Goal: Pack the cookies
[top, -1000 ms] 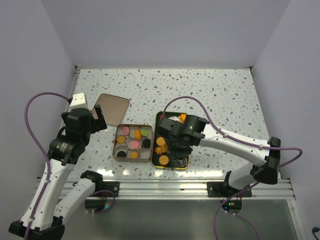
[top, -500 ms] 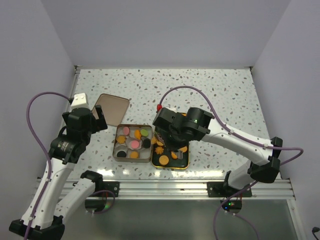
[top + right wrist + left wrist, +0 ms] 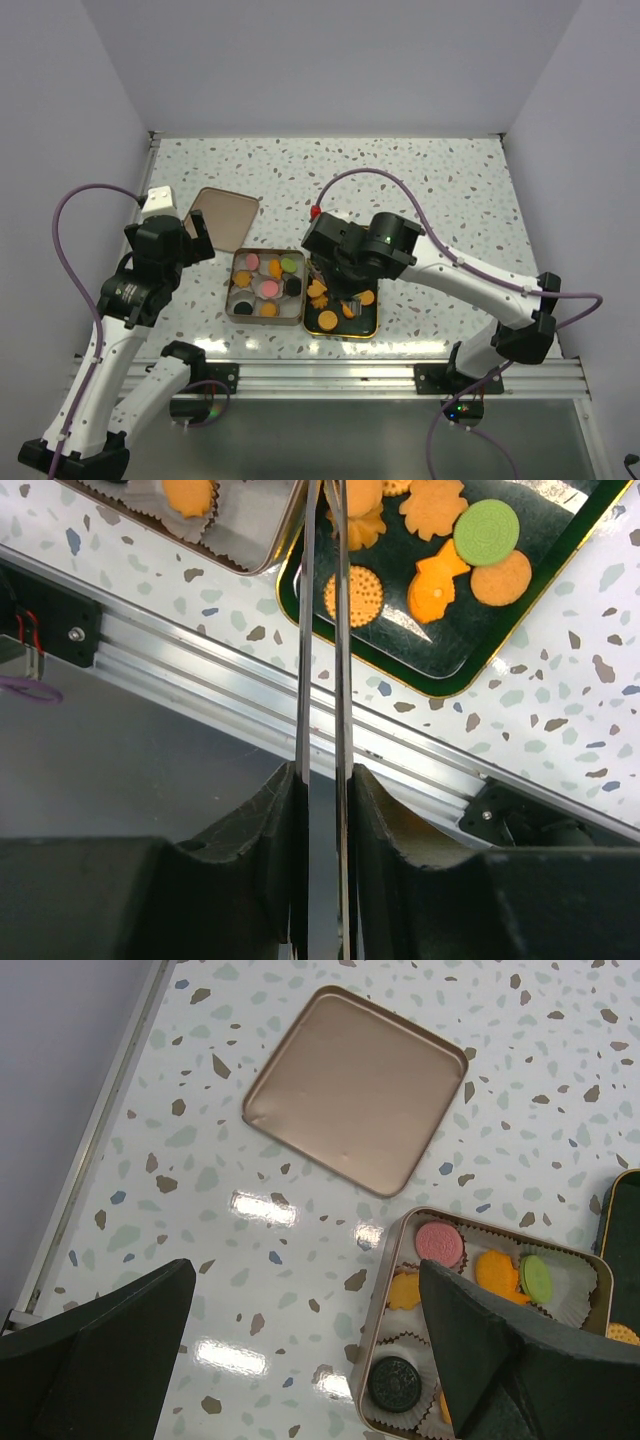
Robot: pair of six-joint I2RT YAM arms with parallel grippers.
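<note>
Loose cookies lie on the dark green tray (image 3: 346, 334): a green round (image 3: 486, 532), an orange round (image 3: 352, 595) and orange shaped ones (image 3: 435, 585). More cookies sit in paper cups in the tin (image 3: 231, 292), among them a pink one (image 3: 439, 1244) and a dark one (image 3: 397, 1383). My right gripper (image 3: 322, 284) hangs over the tray's left side by the tin wall. Its thin blades (image 3: 325, 485) stand close together and their tips run off the top of the wrist view. An orange cookie (image 3: 318, 292) is right at the tips; a grip does not show. My left gripper (image 3: 307, 1270) is open above the table left of the tin.
The tin's lid (image 3: 222, 218) lies flat on the table behind and to the left of the tin. The aluminium rail (image 3: 200, 670) runs along the table's near edge, close in front of the tray. The left wall edge (image 3: 100, 1130) lies to the left of the lid.
My right gripper has risen from the middle of the tray and shifted left towards the tin, its blades drawing closer. The left arm has not moved.
</note>
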